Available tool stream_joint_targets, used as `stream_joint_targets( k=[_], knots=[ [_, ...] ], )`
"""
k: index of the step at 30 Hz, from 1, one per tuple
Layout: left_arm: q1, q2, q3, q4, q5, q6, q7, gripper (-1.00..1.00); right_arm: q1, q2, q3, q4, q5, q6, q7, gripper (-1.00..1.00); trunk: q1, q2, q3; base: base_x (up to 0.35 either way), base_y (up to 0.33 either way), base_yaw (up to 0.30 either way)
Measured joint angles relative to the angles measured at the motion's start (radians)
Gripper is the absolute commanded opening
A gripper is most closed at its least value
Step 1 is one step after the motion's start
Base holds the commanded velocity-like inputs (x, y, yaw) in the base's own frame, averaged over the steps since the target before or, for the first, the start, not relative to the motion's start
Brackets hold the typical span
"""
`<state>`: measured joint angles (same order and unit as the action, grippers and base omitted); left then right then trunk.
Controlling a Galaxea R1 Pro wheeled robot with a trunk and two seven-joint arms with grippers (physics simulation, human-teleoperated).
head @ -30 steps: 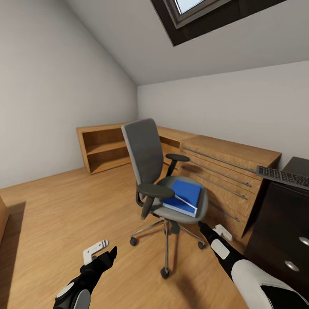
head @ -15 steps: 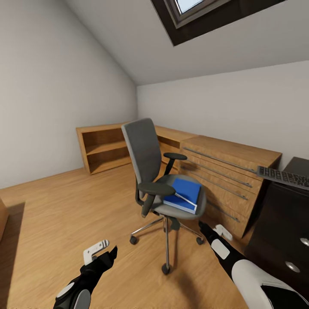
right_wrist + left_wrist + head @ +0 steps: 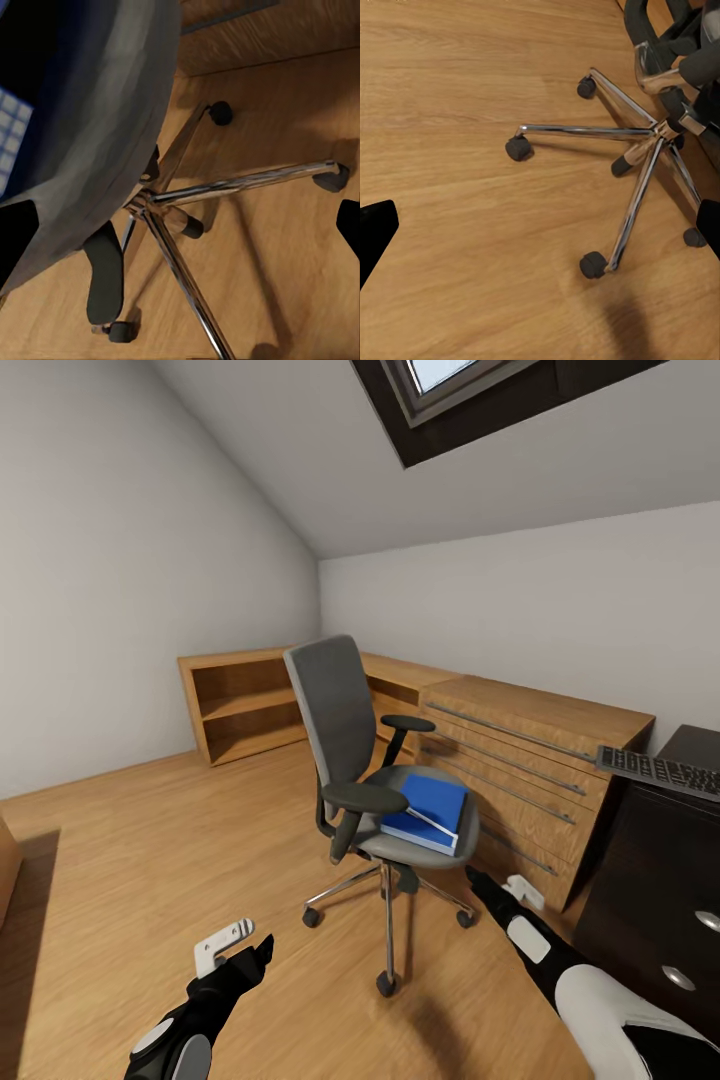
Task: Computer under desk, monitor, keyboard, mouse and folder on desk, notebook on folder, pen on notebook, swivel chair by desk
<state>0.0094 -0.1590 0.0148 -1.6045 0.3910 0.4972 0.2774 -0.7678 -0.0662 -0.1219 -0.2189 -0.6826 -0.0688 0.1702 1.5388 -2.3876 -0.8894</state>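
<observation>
We take the grey padded swivel chair on its chrome five-legged base as landmark. The thick blue folder lies on its seat. Our left gripper and right gripper hover low beside the base; both are released. Risk: a low arm could nudge the castors, rolling the chair away and possibly sliding the folder off.

left end effector low and spread wide, right end effector stretched forward, spread wide, both empty
</observation>
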Motion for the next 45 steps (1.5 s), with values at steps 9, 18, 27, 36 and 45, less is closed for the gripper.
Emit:
stream_joint_targets(
  k=[9,18,27,36,45],
  knots=[
    [0.0,-0.001,-0.011,0.0,0.0,-0.002,0.0,1.0,0.0,-0.02,0.0,-0.001,-0.001,0.05,0.053,1.0,-0.027,0.049,0.022,0.0,0.0,0.0],
    [0.0,0.0,-0.013,0.005,0.0,-0.002,-0.001,1.0,0.0,-0.031,-0.004,0.001,-0.005,0.084,0.057,1.0,-0.027,0.049,0.022,0.15,0.0,0.0],
    [0.0,-0.001,-0.031,0.012,-0.008,-0.004,-0.003,1.0,0.0,-0.031,-0.006,0.001,-0.005,0.088,0.057,1.0,-0.027,0.049,0.022,0.156,0.0,0.0],
    [0.0,-0.001,-0.038,0.012,-0.016,-0.004,-0.003,1.0,0.0,-0.031,-0.008,0.002,-0.004,0.088,0.057,1.0,-0.027,0.049,0.022,0.028,0.0,0.0],
    [0.0,-0.001,-0.039,0.013,-0.015,-0.003,-0.003,1.0,0.0,-0.032,-0.01,0.002,-0.003,0.087,0.057,1.0,-0.027,0.049,0.022,0.001,0.0,0.0]
  ],
)
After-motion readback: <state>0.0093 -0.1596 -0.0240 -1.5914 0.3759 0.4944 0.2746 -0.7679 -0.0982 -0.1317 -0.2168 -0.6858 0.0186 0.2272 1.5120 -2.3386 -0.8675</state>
